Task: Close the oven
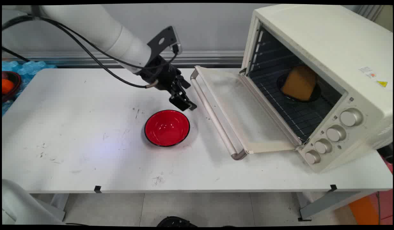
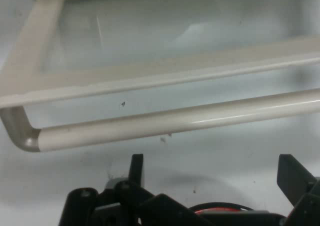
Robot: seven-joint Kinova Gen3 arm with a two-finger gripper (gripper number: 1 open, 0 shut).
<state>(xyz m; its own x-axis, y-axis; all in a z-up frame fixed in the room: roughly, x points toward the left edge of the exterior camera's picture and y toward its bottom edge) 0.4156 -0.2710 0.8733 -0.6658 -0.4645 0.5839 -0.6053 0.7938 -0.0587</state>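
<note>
While open, gripper point(image 1: 184, 101) above bowl point(image 1: 167, 127)

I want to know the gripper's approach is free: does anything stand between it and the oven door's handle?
Nothing visible does. The gripper hangs open well above the table, short of the handle, with only bare table between them. The red bowl sits nearer the camera, off that line.

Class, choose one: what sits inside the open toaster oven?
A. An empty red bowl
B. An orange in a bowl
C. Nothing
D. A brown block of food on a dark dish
D: in the main view a brown block of food rests on a dark dish on the rack inside the toaster oven.
</note>
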